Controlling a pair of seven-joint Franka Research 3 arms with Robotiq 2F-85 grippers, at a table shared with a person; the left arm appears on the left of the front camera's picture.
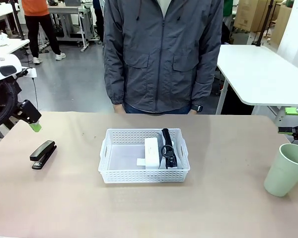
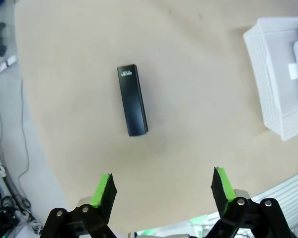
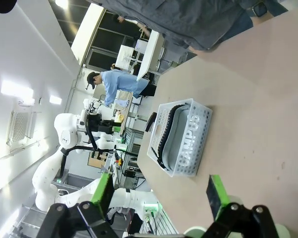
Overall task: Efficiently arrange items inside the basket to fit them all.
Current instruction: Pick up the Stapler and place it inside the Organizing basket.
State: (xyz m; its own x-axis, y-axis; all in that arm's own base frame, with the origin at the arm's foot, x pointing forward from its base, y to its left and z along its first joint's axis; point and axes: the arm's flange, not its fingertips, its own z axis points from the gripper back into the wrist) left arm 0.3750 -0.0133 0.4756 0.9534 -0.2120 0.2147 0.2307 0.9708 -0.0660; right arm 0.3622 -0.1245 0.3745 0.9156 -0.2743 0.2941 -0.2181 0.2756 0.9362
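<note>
Centring the tan desk [image 1: 218, 208], a lattice-walled white basket [image 1: 144, 176] holds a grey pouch [image 1: 166, 141] and an oblong white box [image 1: 152, 151]. A tapered green cup [image 1: 286, 169] stands near the right edge, a slim black stapler [image 1: 43, 154] near the left. The left gripper [image 2: 162, 178] and right gripper [image 3: 161, 182] gape, empty.

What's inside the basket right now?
In the basket: white box mid-floor, grey pouch with black strap against its right wall; left half bare. Anything beneath those two is covered. Stapler and cup stand outside it.
</note>
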